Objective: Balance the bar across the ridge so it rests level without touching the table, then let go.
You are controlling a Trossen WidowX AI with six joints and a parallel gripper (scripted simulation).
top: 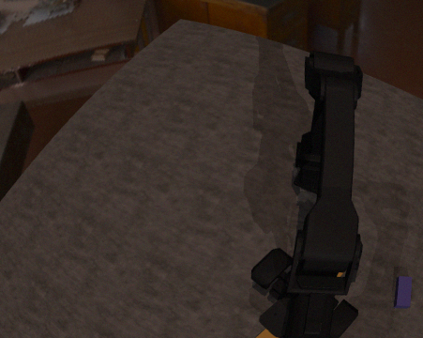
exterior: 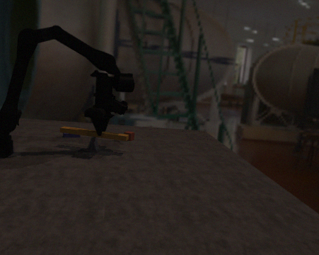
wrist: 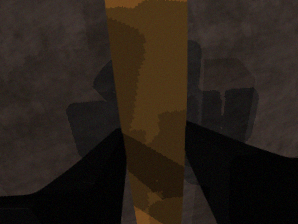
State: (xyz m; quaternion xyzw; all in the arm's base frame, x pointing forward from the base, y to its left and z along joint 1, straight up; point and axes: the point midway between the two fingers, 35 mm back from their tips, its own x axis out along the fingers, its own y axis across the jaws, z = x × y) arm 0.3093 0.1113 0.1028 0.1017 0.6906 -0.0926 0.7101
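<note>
A long orange bar [exterior: 113, 136] [wrist: 143, 3], with a separate small red block behind its right end, hangs above the table. It lies over a small grey ridge [exterior: 92, 144] and slopes slightly down to the right. My gripper [exterior: 100, 132] [wrist: 152, 131] is shut on the bar near its middle, right above the ridge. In the top view the arm [top: 330, 188] covers most of the bar; only an orange tip [top: 263, 334] shows at the bottom edge. I cannot tell whether the bar touches the ridge.
A small purple block [top: 402, 291] [exterior: 71, 135] lies on the table beside the ridge, under the bar's left end in the exterior view. The table's edge curves away on the far side. The arm's base [exterior: 0, 142] stands at the left.
</note>
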